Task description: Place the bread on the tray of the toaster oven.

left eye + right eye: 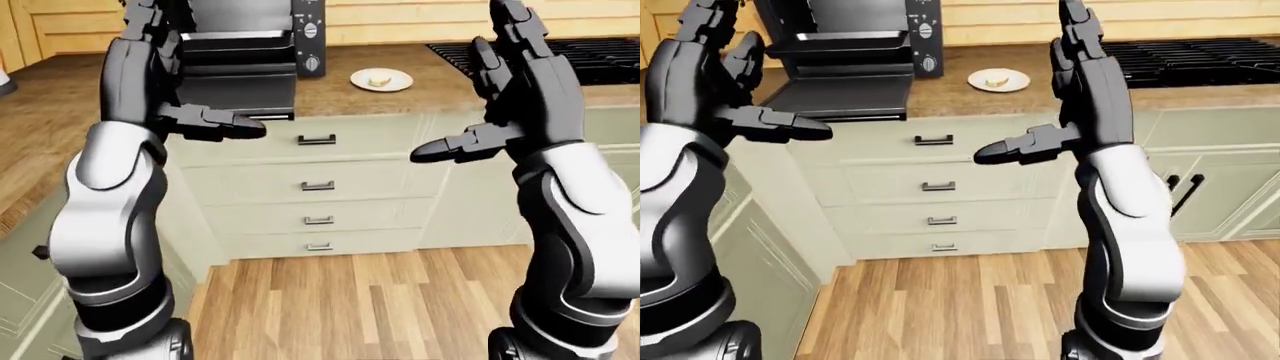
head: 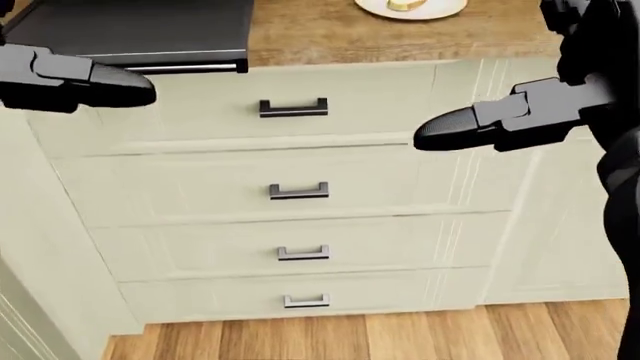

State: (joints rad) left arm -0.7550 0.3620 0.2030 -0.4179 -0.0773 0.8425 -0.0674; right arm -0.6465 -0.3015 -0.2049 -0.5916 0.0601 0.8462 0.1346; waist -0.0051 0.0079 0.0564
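A small piece of bread (image 1: 379, 77) lies on a white plate (image 1: 397, 82) on the wooden counter (image 1: 400, 97), right of the black toaster oven (image 1: 245, 30). The oven's door (image 1: 840, 94) hangs open and flat over the counter edge, with a dark tray (image 1: 845, 37) showing inside. My left hand (image 1: 190, 75) is raised in front of the oven, open and empty. Held high at the right, my right hand (image 1: 1030, 82) is also open and empty, thumb pointing left. Both hands stand well short of the plate.
A black cooktop (image 1: 1200, 56) sits on the counter right of the plate. Below the counter is a stack of cream drawers (image 2: 300, 187) with dark handles. Cabinet doors (image 1: 1200, 195) stand at the right, a side counter (image 1: 40, 127) runs along the left, and wood floor (image 1: 970, 300) lies below.
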